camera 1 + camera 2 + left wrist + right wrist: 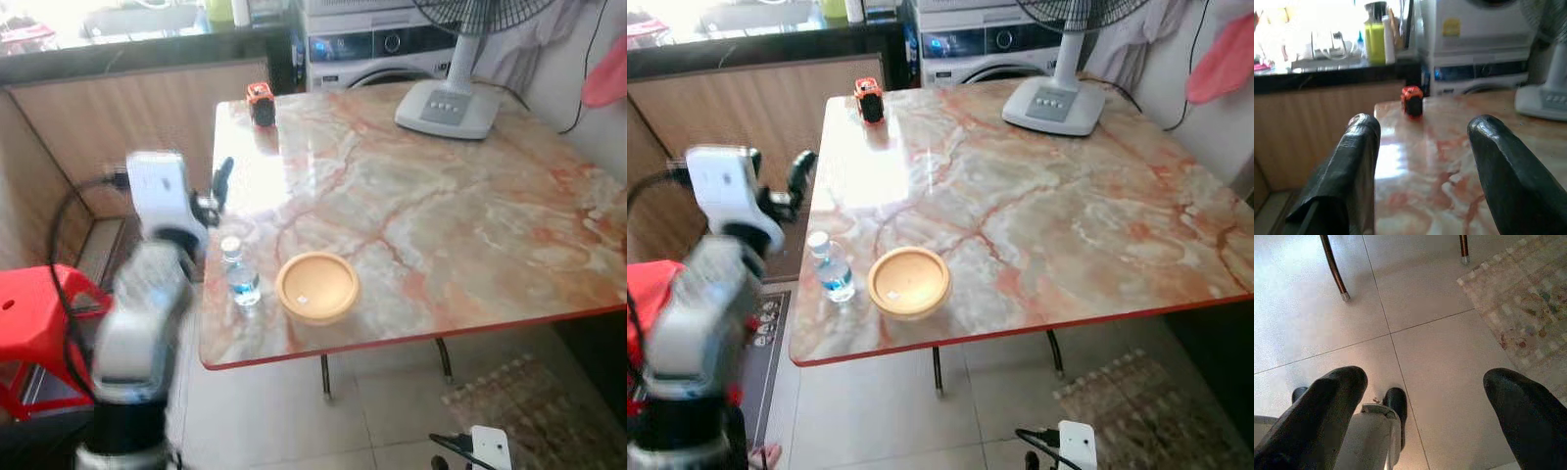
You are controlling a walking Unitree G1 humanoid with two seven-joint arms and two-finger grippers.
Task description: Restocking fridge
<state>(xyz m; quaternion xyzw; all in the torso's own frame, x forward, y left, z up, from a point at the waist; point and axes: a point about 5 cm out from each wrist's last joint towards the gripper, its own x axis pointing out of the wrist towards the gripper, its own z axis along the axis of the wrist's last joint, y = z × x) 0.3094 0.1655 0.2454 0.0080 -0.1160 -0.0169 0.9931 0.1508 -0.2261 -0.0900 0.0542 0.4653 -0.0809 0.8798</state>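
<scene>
While raised beside the table (470, 225), left tool (1420, 161) gapes wide, empty.

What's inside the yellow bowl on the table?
The yellow bowl looks nearly empty; just a tiny pale speck sits on its bottom. Its near inner wall is hidden by the rim.

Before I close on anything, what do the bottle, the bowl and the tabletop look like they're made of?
Bottle: clear plastic, apparently, see-through body, pale cap, blue label.
Bowl: matte tan, no glare; wood, bamboo or plastic, can't tell which.
Tabletop: glossy marble-look slab, orange veins, mirror-like window glare; real stone or printed laminate is unclear, and the thin red edge hints laminate.
</scene>
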